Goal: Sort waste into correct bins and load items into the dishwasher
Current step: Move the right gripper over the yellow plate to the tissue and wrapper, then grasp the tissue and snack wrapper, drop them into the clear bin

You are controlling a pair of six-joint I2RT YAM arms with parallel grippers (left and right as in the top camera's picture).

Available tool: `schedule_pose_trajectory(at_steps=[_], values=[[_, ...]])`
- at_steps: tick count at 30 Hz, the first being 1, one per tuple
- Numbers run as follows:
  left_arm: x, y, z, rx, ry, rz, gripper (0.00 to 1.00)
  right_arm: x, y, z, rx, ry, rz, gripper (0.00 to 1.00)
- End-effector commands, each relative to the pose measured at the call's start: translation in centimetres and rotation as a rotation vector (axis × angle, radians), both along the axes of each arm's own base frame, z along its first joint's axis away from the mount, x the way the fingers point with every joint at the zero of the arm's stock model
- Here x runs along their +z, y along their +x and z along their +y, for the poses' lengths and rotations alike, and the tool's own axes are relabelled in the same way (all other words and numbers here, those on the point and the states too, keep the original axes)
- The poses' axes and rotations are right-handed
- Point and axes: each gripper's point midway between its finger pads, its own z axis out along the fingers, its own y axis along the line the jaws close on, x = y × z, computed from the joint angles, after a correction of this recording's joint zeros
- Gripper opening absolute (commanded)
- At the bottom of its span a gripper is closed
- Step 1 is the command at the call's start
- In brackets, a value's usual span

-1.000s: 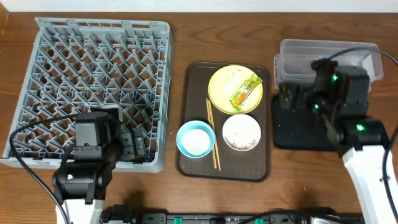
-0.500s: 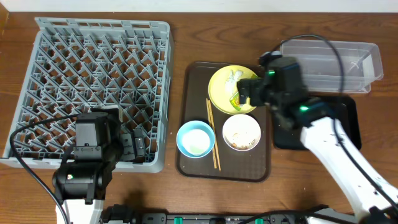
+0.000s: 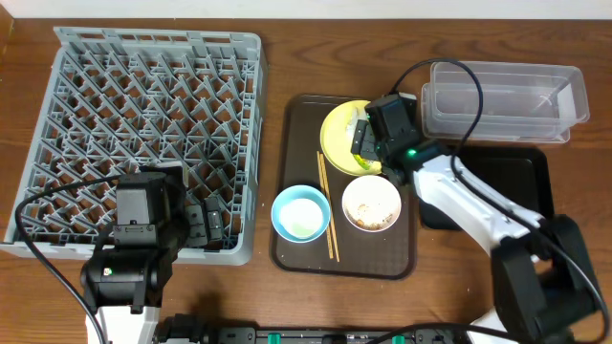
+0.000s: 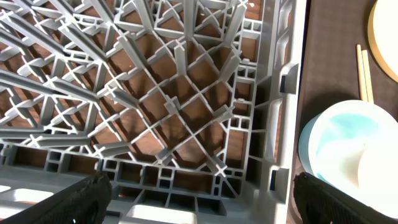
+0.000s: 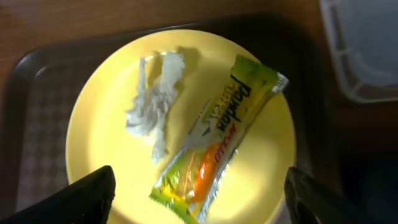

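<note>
The yellow plate [image 3: 342, 136] on the brown tray holds a green-and-yellow snack wrapper [image 5: 217, 140] and a crumpled white tissue [image 5: 155, 102]. My right gripper [image 5: 199, 193] hangs open just above the plate, fingers on either side of the wrapper's lower end. The light blue bowl [image 3: 300, 212] holds a small white cup [image 4: 379, 174]. The cream-white bowl [image 3: 371, 204] holds food scraps. Chopsticks [image 3: 327, 205] lie between the bowls. My left gripper [image 4: 199, 199] is open over the front right corner of the grey dish rack [image 3: 143, 124].
The brown serving tray [image 3: 287, 191] sits in the middle. A clear tub [image 3: 502, 100] stands at the back right with a black tray [image 3: 512, 186] in front of it. The right arm's cable loops over the tub.
My right arm has swung left from over the black tray and clear tub to above the yellow plate. The left arm has not moved.
</note>
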Motion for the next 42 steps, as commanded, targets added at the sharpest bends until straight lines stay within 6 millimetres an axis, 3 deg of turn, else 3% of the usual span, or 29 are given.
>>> schedule_pose_trajectory(at_steps=[1,12,16,19,22,25,27,30,34,38,42], values=[[0.9,0.3,0.0,0.012,-0.009,-0.023,0.95,-0.9,0.9,0.3,-0.060,0.019,-0.008,0.80],[0.9,0.3,0.0,0.012,-0.009,-0.023,0.95,-4.9,0.9,0.2,-0.119,0.022,0.049,0.73],[0.9,0.3,0.0,0.012,-0.009,-0.022,0.95,-5.4,0.9,0.3,-0.116,0.023,0.059,0.47],[0.9,0.3,0.0,0.012,-0.009,-0.022,0.95,-5.4,0.8,0.3,-0.115,0.021,0.061,0.35],[0.9,0.3,0.0,0.012,-0.009,-0.022,0.95,-5.7,0.4,0.0,-0.116,0.010,0.081,0.13],[0.9,0.2,0.0,0.012,-0.009,-0.019,0.95,-5.5,0.5,0.0,-0.116,0.012,0.078,0.04],[0.9,0.2,0.0,0.012,-0.009,-0.019,0.95,-4.8,0.8,0.0,-0.119,0.020,0.062,0.01],[0.9,0.2,0.0,0.012,-0.009,-0.019,0.95,-2.1,1.8,-0.2,-0.097,0.026,0.004,0.01],[0.9,0.2,0.0,0.012,-0.009,-0.020,0.95,4.1,3.7,-1.7,-0.086,0.036,-0.127,0.01],[0.9,0.2,0.0,0.012,-0.009,-0.020,0.95,9.9,5.0,-6.7,-0.210,0.037,-0.253,0.02],[0.9,0.2,0.0,0.012,-0.009,-0.019,0.95,12.2,5.6,-12.9,-0.355,0.035,-0.312,0.03]])
